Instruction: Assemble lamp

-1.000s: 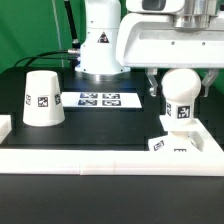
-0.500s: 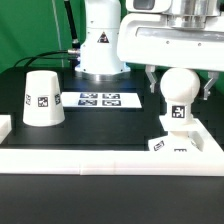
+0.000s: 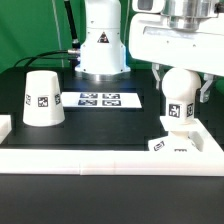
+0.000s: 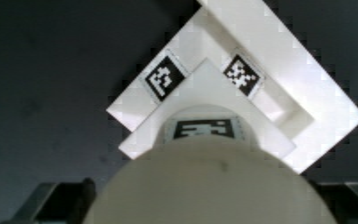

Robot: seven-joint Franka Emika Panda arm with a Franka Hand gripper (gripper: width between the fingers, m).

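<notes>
The lamp's round bulb [image 3: 180, 86] stands upright on its stem over the low square base [image 3: 176, 146] at the front of the exterior view's right. My gripper [image 3: 181, 88] is shut on the bulb, one dark finger on each side. In the wrist view the bulb [image 4: 202, 175] fills the space between my fingers [image 4: 60, 202], and the tagged base [image 4: 286, 60] lies beyond it. The tapered shade [image 3: 43, 98] stands mouth down on the table at the exterior view's left, apart from the gripper.
The marker board [image 3: 100, 99] lies flat at the back middle, in front of the robot's white pedestal [image 3: 100, 45]. A raised white rail [image 3: 100, 160] runs along the table's front edge, and a short piece [image 3: 4, 125] stands at the left.
The hand has turned in place. The bulb, base and shade stay in place.
</notes>
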